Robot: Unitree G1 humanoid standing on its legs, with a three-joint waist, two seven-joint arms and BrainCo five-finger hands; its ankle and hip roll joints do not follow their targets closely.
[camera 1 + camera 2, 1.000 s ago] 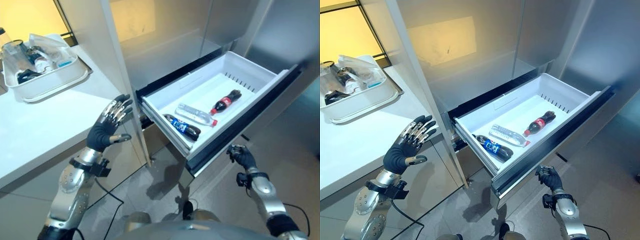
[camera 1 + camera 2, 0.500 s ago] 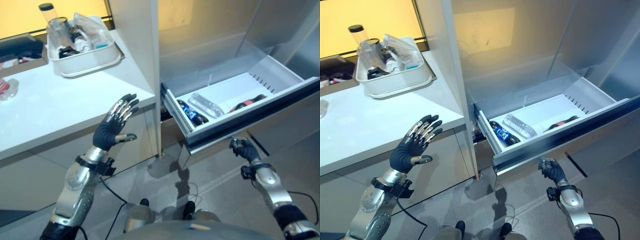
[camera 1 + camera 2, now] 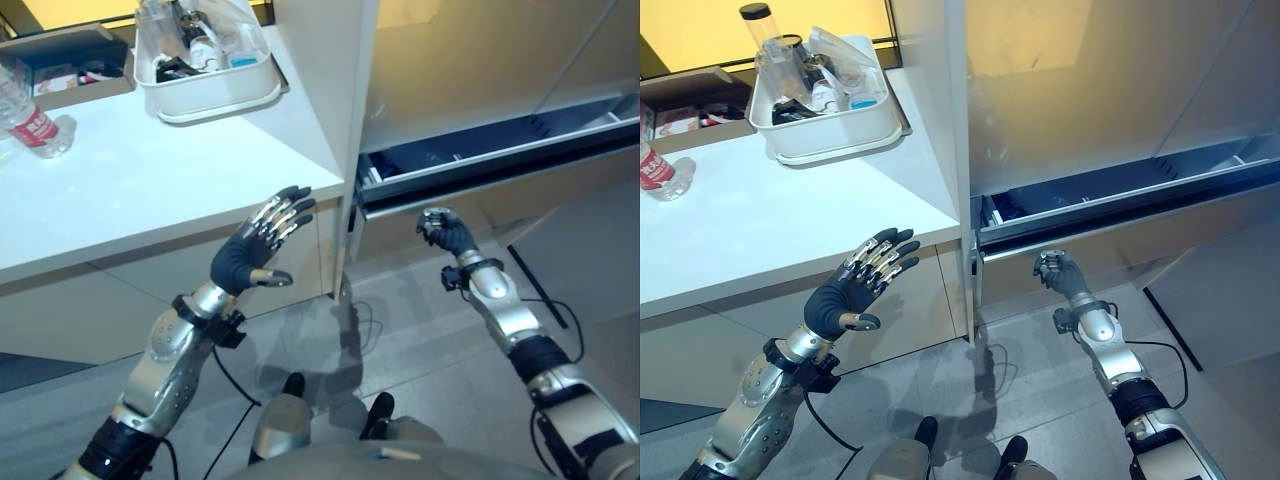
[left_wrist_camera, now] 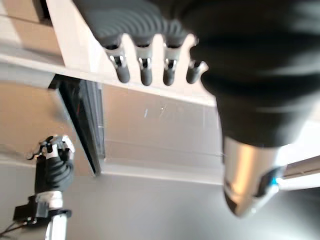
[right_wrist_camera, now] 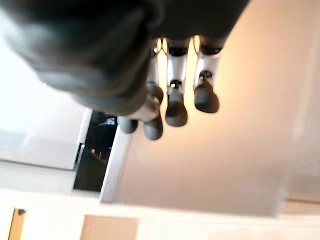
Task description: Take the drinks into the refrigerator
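The left hand (image 3: 258, 248) was raised palm-forward in front of the white counter (image 3: 130, 190), fingers straight and spread, thumb sticking out sideways, touching nothing. The right hand (image 3: 1058, 275) was up at the front panel of the refrigerator drawer (image 3: 1120, 190), just below its lip, fingers curled in on themselves with nothing between them; I couldn't tell if it touched the panel.

The drawer was a long, flat, silver-fronted thing running sideways above the right hand, partly open with a wide dark gap showing. Couldn't make out any drinks through that gap.

Beyond the left hand, a white plastic tub (image 3: 830, 130) of clutter sat on the smooth counter, and a clear bottle (image 3: 30, 118) stood upright farther left.
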